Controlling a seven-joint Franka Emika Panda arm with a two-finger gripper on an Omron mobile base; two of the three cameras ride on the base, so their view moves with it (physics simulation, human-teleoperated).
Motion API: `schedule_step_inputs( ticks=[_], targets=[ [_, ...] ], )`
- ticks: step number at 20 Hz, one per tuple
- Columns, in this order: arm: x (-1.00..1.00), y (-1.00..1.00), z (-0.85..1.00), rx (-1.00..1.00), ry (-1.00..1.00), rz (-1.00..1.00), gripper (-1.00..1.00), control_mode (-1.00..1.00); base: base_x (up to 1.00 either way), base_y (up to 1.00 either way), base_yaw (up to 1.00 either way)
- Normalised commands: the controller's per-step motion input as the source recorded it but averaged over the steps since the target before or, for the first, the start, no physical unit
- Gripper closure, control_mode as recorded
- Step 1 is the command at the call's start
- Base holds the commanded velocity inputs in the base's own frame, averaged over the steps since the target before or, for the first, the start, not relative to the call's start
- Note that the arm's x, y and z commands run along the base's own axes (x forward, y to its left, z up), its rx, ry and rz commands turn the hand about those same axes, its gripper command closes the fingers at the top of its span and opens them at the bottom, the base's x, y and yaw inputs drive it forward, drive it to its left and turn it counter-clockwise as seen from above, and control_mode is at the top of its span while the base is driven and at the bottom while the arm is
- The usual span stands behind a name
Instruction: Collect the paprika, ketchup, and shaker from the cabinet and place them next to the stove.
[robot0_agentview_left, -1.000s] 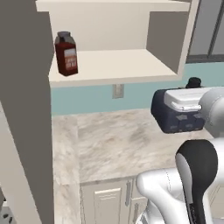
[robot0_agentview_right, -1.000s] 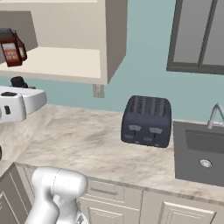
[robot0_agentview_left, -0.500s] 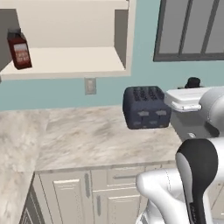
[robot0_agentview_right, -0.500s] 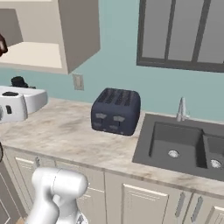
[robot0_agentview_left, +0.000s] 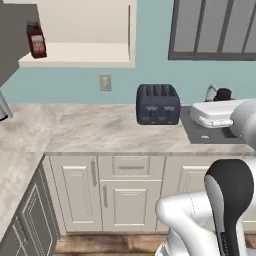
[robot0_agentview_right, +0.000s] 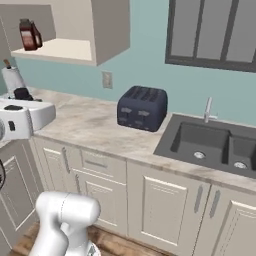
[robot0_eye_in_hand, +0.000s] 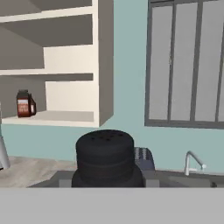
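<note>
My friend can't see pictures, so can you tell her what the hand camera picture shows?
A stubby black shaker sits right in front of the camera, held in the robot's gripper. Behind it on the left, an open cabinet holds a small dark red bottle on its lower shelf. To the right are a grey window and a sink tap.

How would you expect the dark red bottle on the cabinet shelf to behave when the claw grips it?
The bottle looks rigid, so it should probably keep its shape in a grip. It stands upright on the shelf and is taller than wide, so a sideways nudge might tip it. Its smooth sides may be slippery.
</note>
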Motion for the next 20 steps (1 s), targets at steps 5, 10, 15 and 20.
schedule_step_inputs(
  ticks=[5,10,15,20],
  targets=[
    [0.0,0.0,0.0,0.0,0.0,0.0,1.0,1.0,-0.46,0.0,0.31],
    [0.0,0.0,0.0,0.0,0.0,0.0,1.0,1.0,-0.21,-0.05,0.31],
    [0.0,0.0,0.0,0.0,0.0,0.0,1.0,1.0,-0.17,-0.1,0.3],
    [0.0,0.0,0.0,0.0,0.0,0.0,1.0,1.0,-0.25,-0.24,0.26]
  ],
)
